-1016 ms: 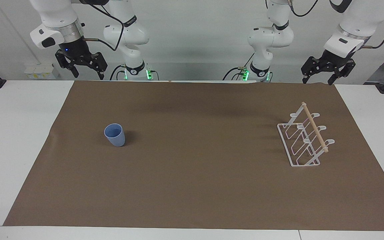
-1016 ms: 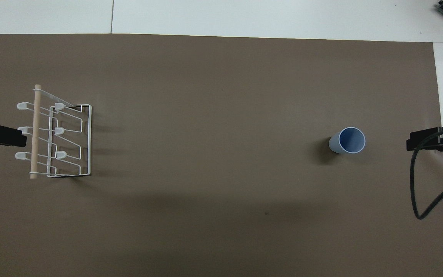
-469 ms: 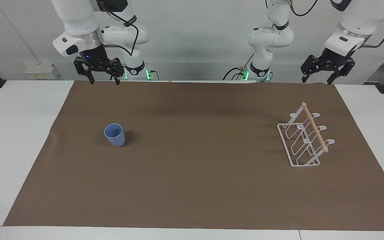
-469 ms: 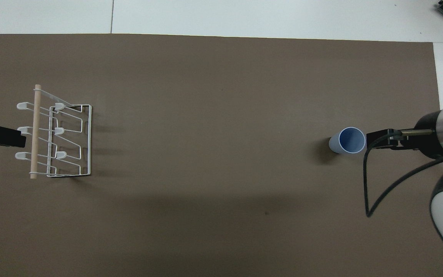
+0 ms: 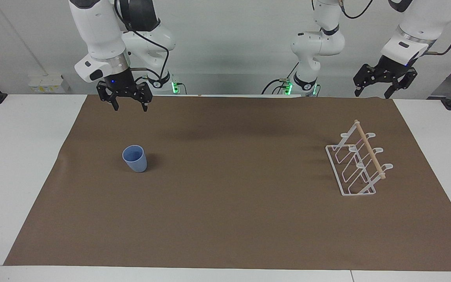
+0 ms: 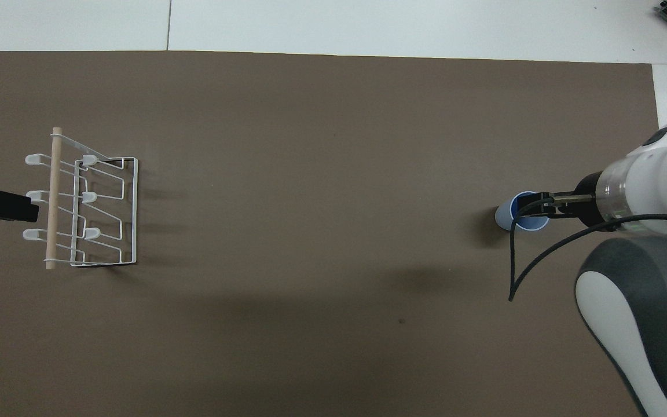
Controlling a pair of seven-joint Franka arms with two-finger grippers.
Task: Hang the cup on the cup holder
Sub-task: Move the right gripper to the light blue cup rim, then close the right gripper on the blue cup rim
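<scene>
One cup (image 5: 134, 158) upright on mat, right fingers (image 5: 116, 106) spread above

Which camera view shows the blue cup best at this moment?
The facing view: the cup stands whole and upright on the brown mat. In the overhead view the raised right gripper covers much of it.

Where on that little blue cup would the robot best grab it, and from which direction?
Probably straight down from above, gripping the upper wall just under the rim. The cup stands upright, mouth open, widest at the top, with no handle and nothing beside it on the brown mat. The open right gripper is raised above the mat, not yet touching the cup.
</scene>
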